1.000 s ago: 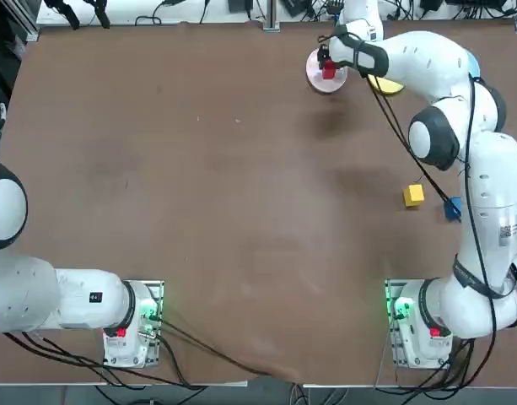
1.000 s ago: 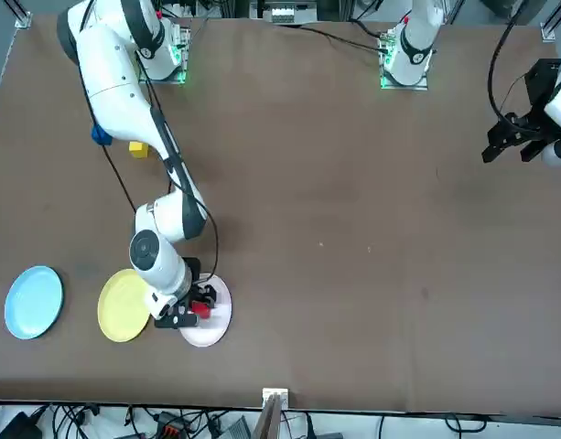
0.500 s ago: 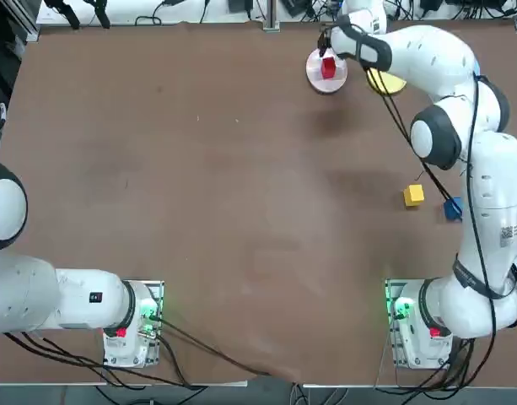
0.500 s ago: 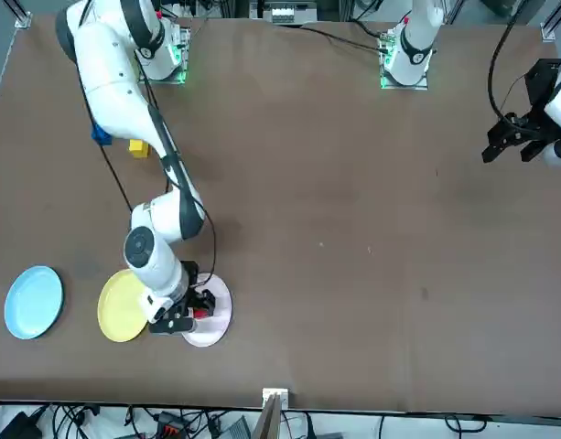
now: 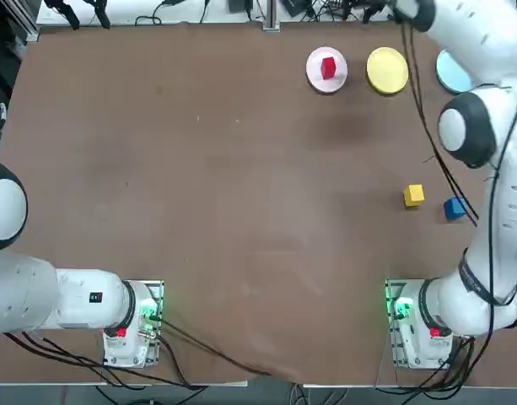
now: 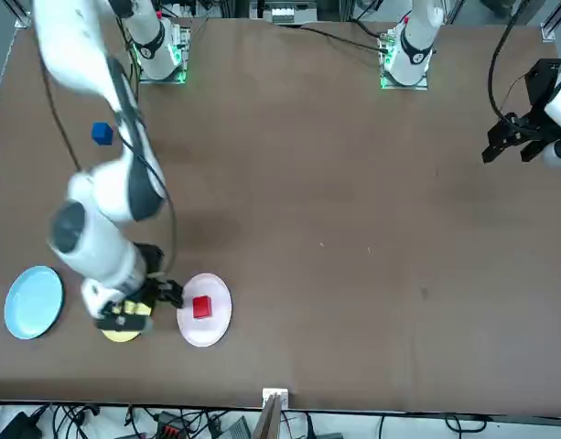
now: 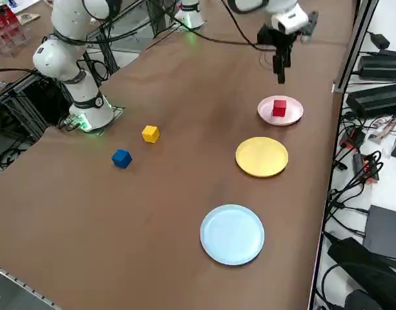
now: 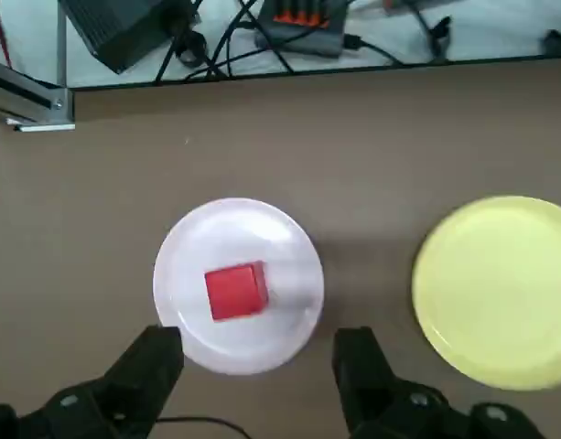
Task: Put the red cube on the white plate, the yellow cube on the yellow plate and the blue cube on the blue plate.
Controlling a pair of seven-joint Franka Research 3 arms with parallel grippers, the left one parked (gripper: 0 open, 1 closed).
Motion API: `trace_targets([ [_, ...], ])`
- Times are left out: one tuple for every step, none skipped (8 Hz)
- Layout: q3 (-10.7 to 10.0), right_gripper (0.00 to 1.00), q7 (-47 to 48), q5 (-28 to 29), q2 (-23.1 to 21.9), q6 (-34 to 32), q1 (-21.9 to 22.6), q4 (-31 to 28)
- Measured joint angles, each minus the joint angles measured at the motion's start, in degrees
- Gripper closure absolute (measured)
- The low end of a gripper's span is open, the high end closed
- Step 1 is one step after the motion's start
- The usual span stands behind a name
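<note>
In the front view the right arm (image 6: 88, 219) is blurred, and it hides the yellow cube altogether. The right gripper (image 6: 138, 304), smeared above the yellow plate (image 6: 123, 336), covers much of that plate, and its fingers are too blurred there to tell apart. From overhead the arm hides part of the blue plate (image 5: 451, 74), and a cable crosses the blue cube (image 5: 453, 208). The top and side views both cut off part of the arm. In the wrist view the picture's edge crops the yellow plate and the gripper's body
</note>
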Motion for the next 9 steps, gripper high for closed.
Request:
trace_targets([
  [-0.10, 0.00, -0.41, -0.01, -3.45, -6.22, -1.27, -0.14],
  [-0.25, 0.00, -1.85, -0.09, -6.38, -13.82, -2.88, -0.32],
  [-0.44, 0.00, -4.18, -0.32, -8.97, -22.57, -5.01, -0.85],
  [-0.55, 0.00, -6.53, -0.42, -11.10, -30.53, -7.87, -1.79],
  [-0.62, 0.01, -7.93, -0.62, -12.66, -35.49, -10.70, -2.83],
  [-0.64, 0.01, -8.56, -0.97, -13.92, -37.34, -12.84, -4.09],
  [-0.64, 0.01, -8.70, -1.66, -15.48, -37.83, -14.15, -6.16],
  [-0.64, 0.01, -8.71, -2.32, -17.73, -37.55, -14.69, -9.82],
  [-0.58, 0.00, -8.71, -2.87, -20.77, -35.55, -14.66, -15.81],
])
